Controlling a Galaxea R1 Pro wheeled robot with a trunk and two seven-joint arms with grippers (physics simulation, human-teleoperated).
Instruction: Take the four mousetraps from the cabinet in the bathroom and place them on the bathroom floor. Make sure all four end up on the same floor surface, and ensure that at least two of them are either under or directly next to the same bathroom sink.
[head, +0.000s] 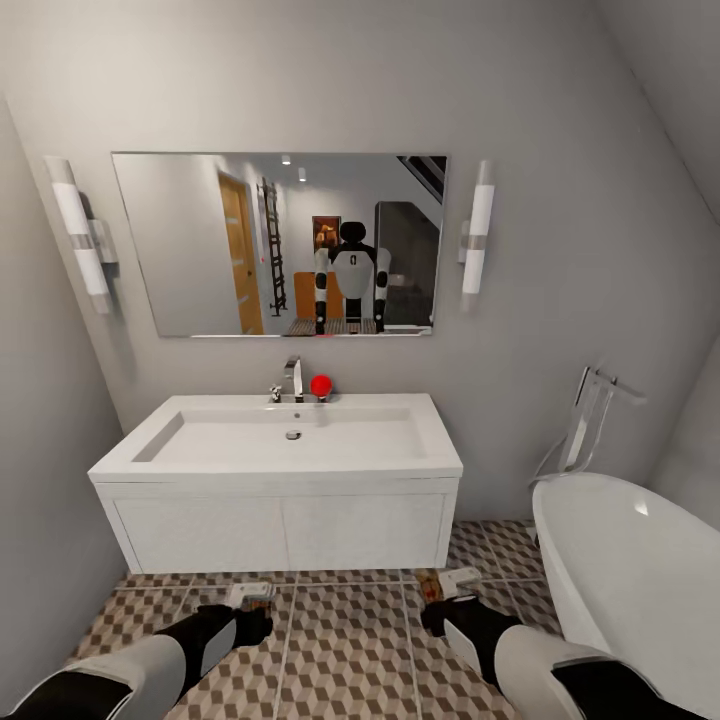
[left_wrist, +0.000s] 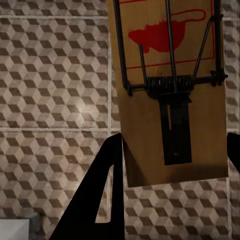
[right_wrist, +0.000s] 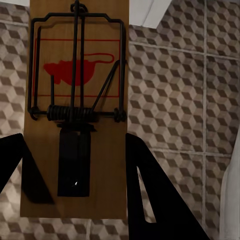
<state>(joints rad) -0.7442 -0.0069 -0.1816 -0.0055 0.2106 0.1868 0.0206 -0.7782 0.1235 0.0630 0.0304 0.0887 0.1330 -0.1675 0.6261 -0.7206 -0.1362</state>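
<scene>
Both arms held low, reaching forward toward sink. Left gripper clamped on mousetrap; right gripper clamped on second mousetrap. Bathroom floor below both.

Two flat tan wooden mousetraps with dark wire springs and red marks hang above the cube-patterned tiled floor, before the white sink.

You're facing a grey wall with a wide mirror hung on it, a tube lamp glowing on each side. Beyond your hands stands a white vanity with a chrome tap. Past your right hand, a white bathtub. Cube-patterned tiles lie beneath both hands.
</scene>
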